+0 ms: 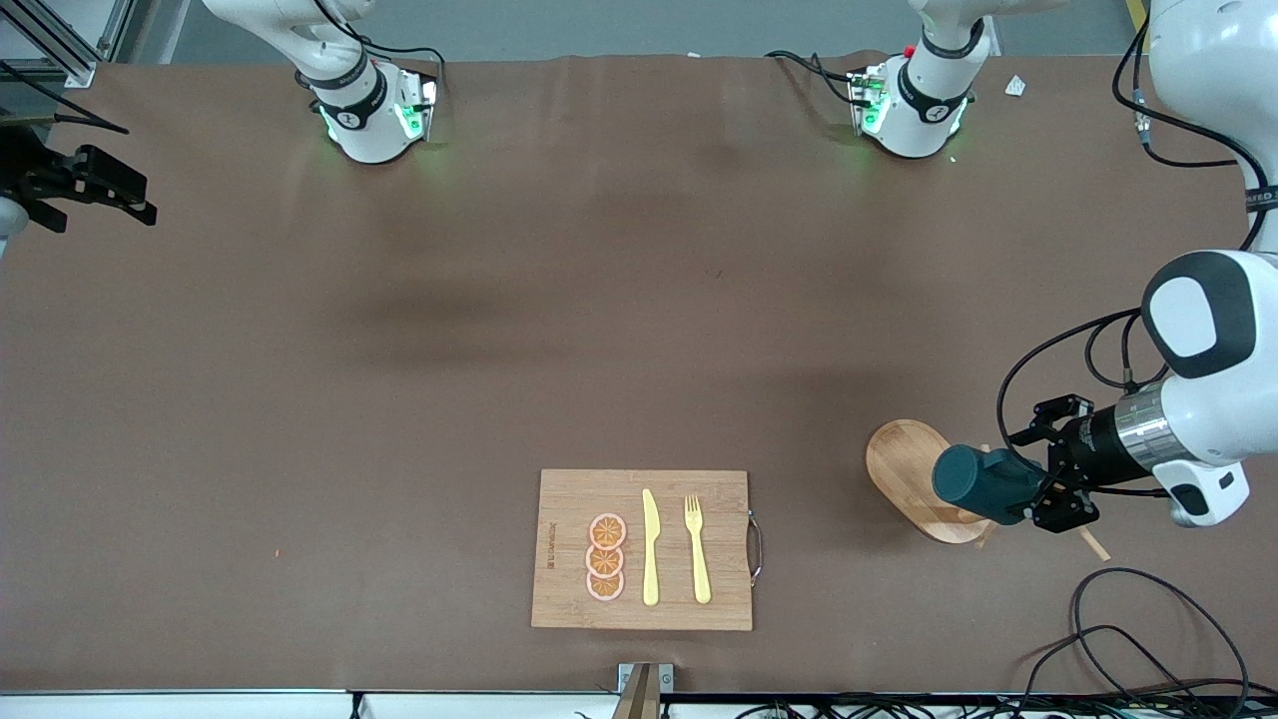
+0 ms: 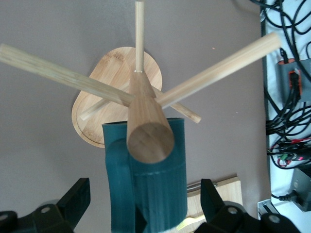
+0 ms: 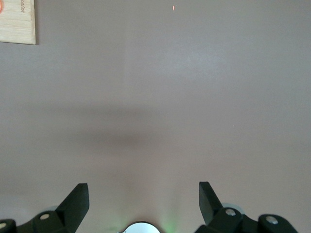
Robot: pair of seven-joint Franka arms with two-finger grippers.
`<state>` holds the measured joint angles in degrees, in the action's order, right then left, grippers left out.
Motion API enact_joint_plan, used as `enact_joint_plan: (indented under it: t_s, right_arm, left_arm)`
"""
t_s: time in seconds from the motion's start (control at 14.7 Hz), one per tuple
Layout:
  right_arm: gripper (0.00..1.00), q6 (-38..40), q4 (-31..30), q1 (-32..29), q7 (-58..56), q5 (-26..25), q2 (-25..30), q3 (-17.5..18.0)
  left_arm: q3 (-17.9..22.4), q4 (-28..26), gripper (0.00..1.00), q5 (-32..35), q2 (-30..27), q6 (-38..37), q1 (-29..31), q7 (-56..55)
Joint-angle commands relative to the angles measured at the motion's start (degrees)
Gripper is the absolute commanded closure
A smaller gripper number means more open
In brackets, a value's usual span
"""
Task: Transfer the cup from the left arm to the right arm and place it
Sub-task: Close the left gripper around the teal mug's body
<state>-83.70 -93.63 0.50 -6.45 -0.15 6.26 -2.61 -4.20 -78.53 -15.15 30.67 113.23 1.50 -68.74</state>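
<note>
The dark teal ribbed cup (image 1: 983,484) hangs sideways on a wooden mug stand with an oval base (image 1: 904,464), near the left arm's end of the table. In the left wrist view the cup (image 2: 155,184) sits just under the stand's thick post (image 2: 149,138), handle to one side. My left gripper (image 1: 1038,477) is open, one finger on each side of the cup (image 2: 144,194), with gaps between the fingers and the cup. My right gripper (image 1: 140,200) is open and empty, over bare table at the right arm's end (image 3: 143,194); that arm waits.
A wooden chopping board (image 1: 719,499) with a yellow knife (image 1: 650,549), a yellow fork (image 1: 697,549) and three orange slices (image 1: 606,557) lies near the front edge. The stand's thin pegs (image 2: 218,68) stick out around the cup. Cables (image 1: 1138,639) lie at the front corner.
</note>
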Motion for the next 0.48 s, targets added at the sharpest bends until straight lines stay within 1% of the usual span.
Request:
enact_joint_plan:
  t_s: [0.0, 0.14, 0.27, 0.41]
  right_arm:
    - [0.0, 0.03, -0.85, 0.37, -0.05, -0.02, 1.21, -0.12]
    - [0.0, 0.03, -0.85, 0.37, -0.05, -0.02, 1.21, -0.12]
    - [0.0, 0.03, -0.85, 0.37, -0.14, -0.02, 1.21, -0.12]
    - [0.0, 0.03, -0.85, 0.37, -0.14, -0.02, 1.21, -0.12]
  left_arm:
    - [0.07, 1.18, 0.0, -1.11, 0.71, -0.29, -0.01, -0.52]
    - [0.07, 1.18, 0.0, -1.55, 1.41, -0.29, -0.09, -0.6]
    - [0.07, 1.18, 0.0, -4.09, 2.2, -0.29, -0.09, -0.52]
    - [0.07, 1.18, 0.0, -4.19, 2.29, -0.29, -0.18, -0.52]
